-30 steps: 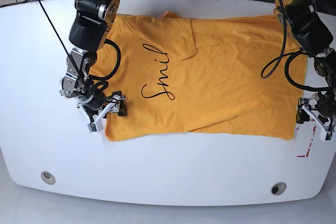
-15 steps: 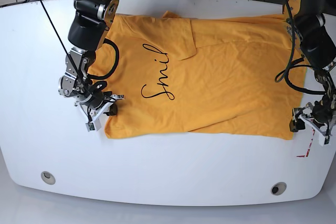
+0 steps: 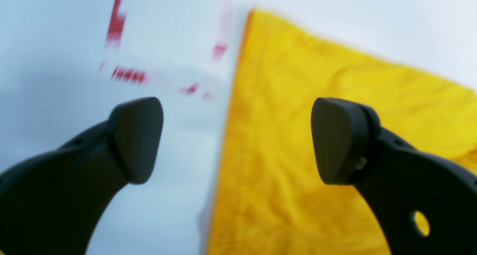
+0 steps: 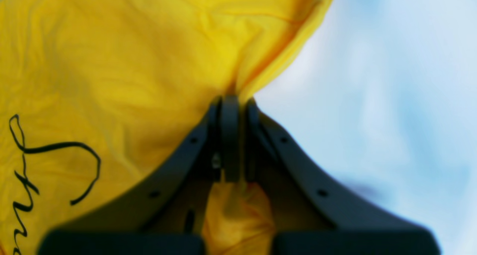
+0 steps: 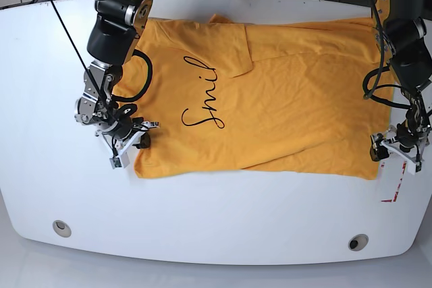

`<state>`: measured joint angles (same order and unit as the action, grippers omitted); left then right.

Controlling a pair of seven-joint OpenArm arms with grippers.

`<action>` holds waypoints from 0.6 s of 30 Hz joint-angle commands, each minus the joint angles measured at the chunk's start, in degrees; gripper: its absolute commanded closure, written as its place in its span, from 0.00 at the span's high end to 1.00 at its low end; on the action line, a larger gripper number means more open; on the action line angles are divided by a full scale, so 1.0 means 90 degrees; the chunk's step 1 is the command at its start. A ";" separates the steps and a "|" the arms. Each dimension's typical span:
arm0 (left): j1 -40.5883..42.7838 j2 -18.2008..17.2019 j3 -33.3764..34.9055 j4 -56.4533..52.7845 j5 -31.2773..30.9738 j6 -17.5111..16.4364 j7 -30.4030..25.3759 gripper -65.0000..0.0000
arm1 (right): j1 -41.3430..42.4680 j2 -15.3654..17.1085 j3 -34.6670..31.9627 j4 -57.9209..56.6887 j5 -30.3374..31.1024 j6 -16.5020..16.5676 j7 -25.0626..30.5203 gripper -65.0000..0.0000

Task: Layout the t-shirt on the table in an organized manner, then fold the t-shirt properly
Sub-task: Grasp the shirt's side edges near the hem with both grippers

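Since the earlier frames, only the left arm has crept inward: the left tool point(image 5: 395, 148), on the scene's right, has slid from off the hem toward the shirt's near right corner, and the right tool point(image 5: 129, 143) has shifted very slightly outward at the near left corner.

Nearest the camera, the glossy white counter with curved edges point(image 5: 216, 227) shows two round grey grommet holes point(image 5: 61, 228) and red tape marks point(image 5: 391, 193) at the right. Just beyond, the plain orange-yellow short-sleeved t-shirt point(image 5: 283, 106) lies spread across the middle, black script point(image 5: 200, 96) facing up, its near hem slightly uneven.

In the left wrist view the left tool point(image 3: 236, 139) is spread wide and holds nothing, straddling the shirt's edge with one pad over bare counter. In the right wrist view the right tool point(image 4: 231, 109) is clenched on a pinch of cloth.

Further back, a sleeve flap point(image 5: 233, 48) is turned over the chest.

Judging by this, laying out is largely done but not tidy; every proper fold appears to remain.
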<state>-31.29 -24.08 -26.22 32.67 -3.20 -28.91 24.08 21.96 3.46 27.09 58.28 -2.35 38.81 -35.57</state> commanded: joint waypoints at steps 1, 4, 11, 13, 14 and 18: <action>-0.0211 -0.0104 0.0007 -0.0118 -0.0098 -0.0036 -0.0277 0.92 | 0.0154 0.0040 -0.0007 0.0093 0.0090 0.0020 0.0089 0.00; -0.0211 -0.0104 0.0017 -0.0284 -0.0098 -0.0036 -0.0394 0.92 | 0.0144 0.0040 -0.0007 0.0093 0.0100 0.0020 0.0089 0.00; -0.0397 -0.0065 0.0017 -0.0684 -0.0098 -0.0036 -0.0472 0.92 | 0.0144 0.0040 -0.0007 0.0103 0.0100 0.0059 0.0089 0.00; -0.0475 -0.0055 0.0017 -0.0811 -0.0098 -0.0036 -0.0482 0.92 | 0.0134 0.0050 -0.0007 0.0103 0.0100 0.0059 0.0089 0.00; -0.0514 -0.0045 0.0017 -0.0870 -0.0098 -0.0036 -0.0482 0.91 | 0.0134 0.0050 -0.0007 0.0103 0.0100 0.0069 0.0089 0.00; -0.0651 0.0150 0.0163 -0.0929 -0.0098 -0.0036 -0.0482 0.91 | 0.0086 0.0069 -0.0007 0.0103 0.0100 0.0069 0.0089 0.00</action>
<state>-35.07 -23.20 -25.93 23.73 -3.49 -28.75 19.97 21.80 3.51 27.11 58.30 -2.11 39.05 -35.55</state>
